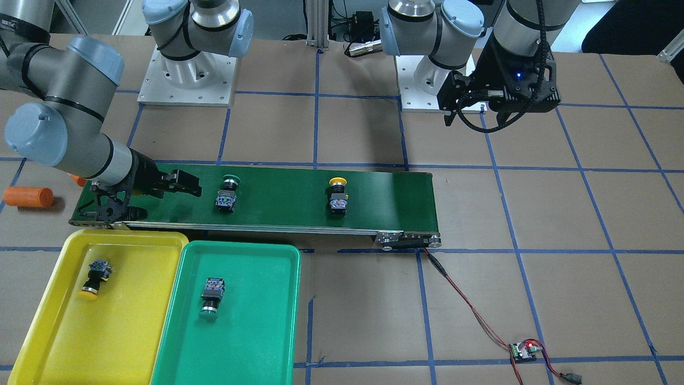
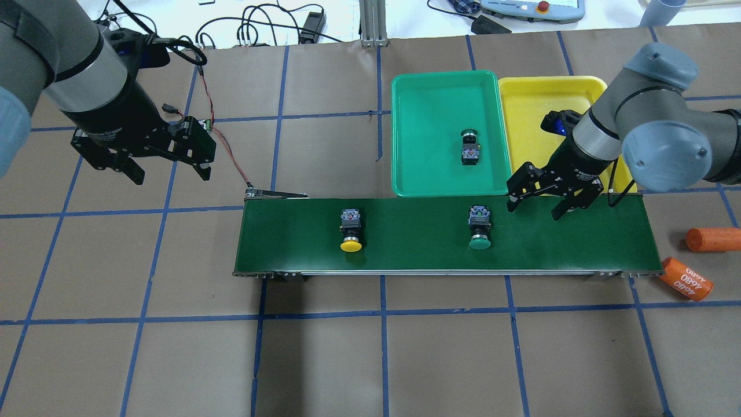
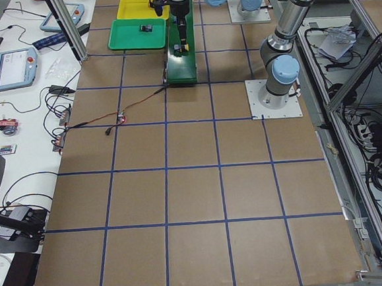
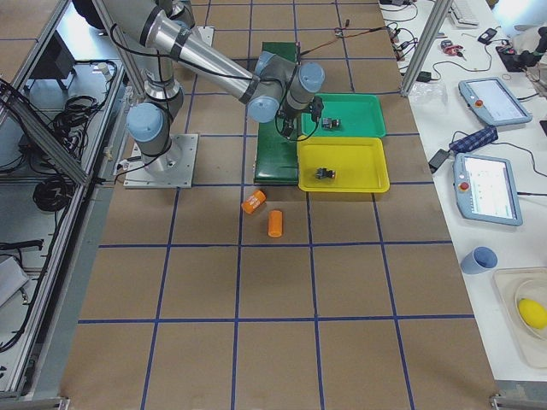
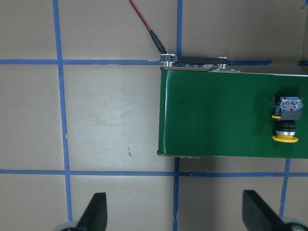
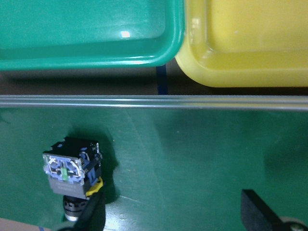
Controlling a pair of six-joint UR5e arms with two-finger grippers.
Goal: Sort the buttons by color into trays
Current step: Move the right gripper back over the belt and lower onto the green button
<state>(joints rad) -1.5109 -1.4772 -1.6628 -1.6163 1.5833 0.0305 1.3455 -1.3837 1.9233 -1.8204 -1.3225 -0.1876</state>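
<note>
Right gripper point(image 2: 535, 212) spread over belt point(image 2: 417, 231) | left gripper point(image 2: 172, 178) spread | orange cylinder point(image 2: 686, 279) reads 4680

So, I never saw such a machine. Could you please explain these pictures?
This is one robot with two arms at a table, photographed six ways: facing it, from behind and above, from each table end, and from a camera on each wrist. On the table lies a dark green belt carrying a yellow-capped button and a green-capped button. Beside it, a green tray holds a second green-capped button and a yellow tray a second yellow-capped button. Two orange cylinders lie past the belt's end. The right arm hangs over the belt near the green-capped button; the left arm hangs over the table past the belt's other end. The jaws of both are open and hold nothing.
</note>
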